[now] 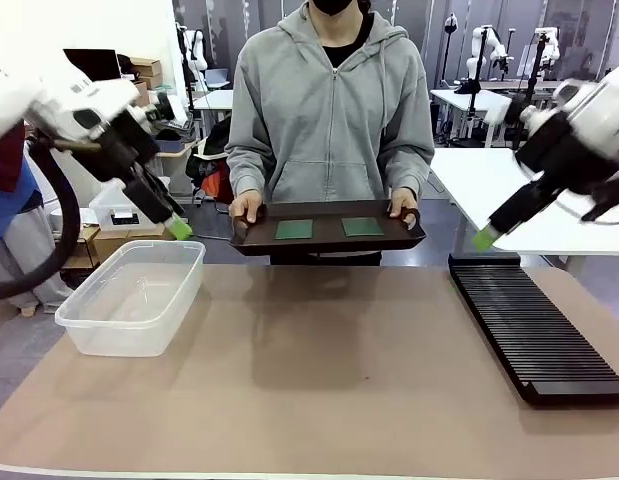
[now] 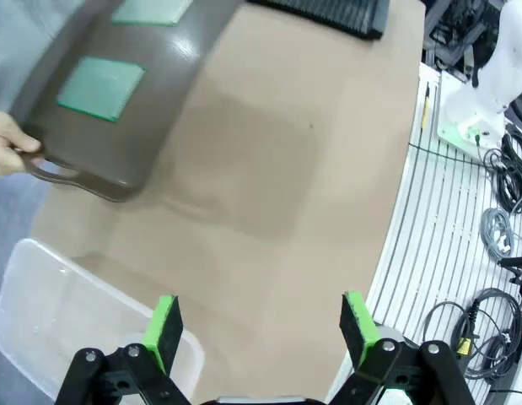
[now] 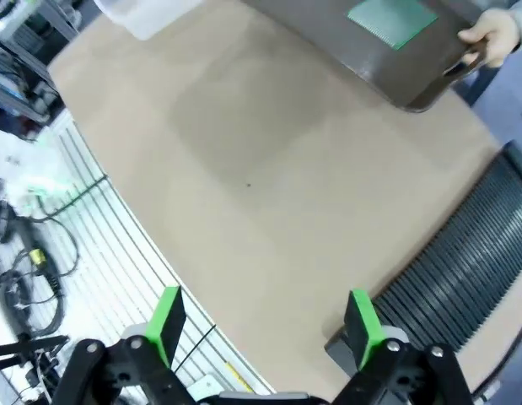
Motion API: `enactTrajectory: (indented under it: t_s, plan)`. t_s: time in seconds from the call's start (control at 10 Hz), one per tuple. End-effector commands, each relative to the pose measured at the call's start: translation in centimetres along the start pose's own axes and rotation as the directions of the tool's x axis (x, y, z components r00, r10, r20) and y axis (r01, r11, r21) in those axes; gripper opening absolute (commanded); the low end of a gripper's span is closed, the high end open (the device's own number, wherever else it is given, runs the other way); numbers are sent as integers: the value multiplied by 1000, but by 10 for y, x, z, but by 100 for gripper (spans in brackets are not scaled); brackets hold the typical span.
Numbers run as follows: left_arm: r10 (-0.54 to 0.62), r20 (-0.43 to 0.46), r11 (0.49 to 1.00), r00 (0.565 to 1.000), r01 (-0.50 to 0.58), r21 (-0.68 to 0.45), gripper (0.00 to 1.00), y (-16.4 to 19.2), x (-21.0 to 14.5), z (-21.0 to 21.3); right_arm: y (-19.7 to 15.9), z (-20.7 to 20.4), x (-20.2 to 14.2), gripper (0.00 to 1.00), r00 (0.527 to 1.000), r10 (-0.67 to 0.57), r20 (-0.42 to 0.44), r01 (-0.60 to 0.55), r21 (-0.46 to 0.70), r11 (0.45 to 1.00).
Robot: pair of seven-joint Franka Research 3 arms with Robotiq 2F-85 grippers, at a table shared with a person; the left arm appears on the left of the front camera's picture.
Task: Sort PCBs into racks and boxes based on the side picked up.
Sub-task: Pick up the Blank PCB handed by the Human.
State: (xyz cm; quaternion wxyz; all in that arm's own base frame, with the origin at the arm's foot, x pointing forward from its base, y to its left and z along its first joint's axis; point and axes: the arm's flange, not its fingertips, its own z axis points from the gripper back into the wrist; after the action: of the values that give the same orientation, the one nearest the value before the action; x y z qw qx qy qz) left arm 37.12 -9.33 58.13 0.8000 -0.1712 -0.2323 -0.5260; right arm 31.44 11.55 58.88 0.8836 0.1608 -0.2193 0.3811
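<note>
- PCBs [image 1: 294, 229]: we see two green boards lying flat on a dark tray [image 1: 251, 240], side by side with a gap between them. Both are well apart from the tub and the rack.
- The person holds the tray by its end handles, one of the hands [image 1: 247, 208] at each end, roughly level above the far edge of the table [image 1: 319, 370]. We read this as an offer: the boards are brought within reach of both arms, face up so a side can be judged.
- The tub [image 1: 159, 247] stands on the table's left part and the rack [image 1: 534, 330] lies along its right part. The middle is left bare, which we take to be room for the tray or for the arms to cross.
- The left gripper [image 1: 177, 229] is high up beside the tub with its jaws spread wide and nothing between them.
- The right gripper [image 1: 483, 239] is high up beside the rack's near end, also wide apart and holding nothing.
- We judge that each arm is moving beside its own container, so that a picked board has a short way to go.
- No board is sorted yet. The next move calls for a reach to the tray and a pinch on a thin flat board, which may slide on the smooth tray.
</note>
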Motion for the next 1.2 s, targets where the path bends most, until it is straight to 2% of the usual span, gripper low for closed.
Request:
enactTrajectory:
  t_s: [0.0, 0.1, 0.2, 0.6, 0.7, 0.8, 0.9, 1.0, 1.1]
  plan:
    - [-32, 6, 998, 999, 31, 57, 100, 8, -8, 7, -18, 31, -5, 100, 1000, 7, 30, -8, 18, 1000]
    - [-49, -16, 994, 999, 50, 98, 100, -2, -9, 5, -22, 40, -12, 100, 999, -11, 47, 12, -6, 1000]
    - [-8, 10, 1000, 1000, 8, 29, 100, 7, -2, 12, -10, 25, -1, 100, 1000, 2, 22, -2, -3, 1000]
    - [-18, -2, 998, 1000, 18, 53, 100, 5, -1, 13, -11, 33, -2, 100, 1000, -2, 11, 2, -20, 1000]
    - [-135, -67, 990, 989, 138, 41, 100, -3, 15, 47, -13, 64, 13, 100, 996, -77, 38, 77, 11, 997]
    - [-212, -53, 977, 976, 212, -16, 100, -1, 26, 67, -29, 88, 23, 100, 997, -82, 10, 82, 62, 995]
    - [-260, -71, 965, 963, 257, -47, 100, 7, 30, 84, -37, 110, 31, 100, 996, -86, -3, 86, 89, 992]
    - [-288, -65, 956, 955, 283, -81, 100, 16, 33, 99, -40, 130, 36, 100, 997, -61, -52, 67, 119, 991]
    - [-269, -45, 962, 962, 266, -56, 100, 24, 36, 113, -48, 153, 42, 100, 996, -36, -79, 47, 142, 989]
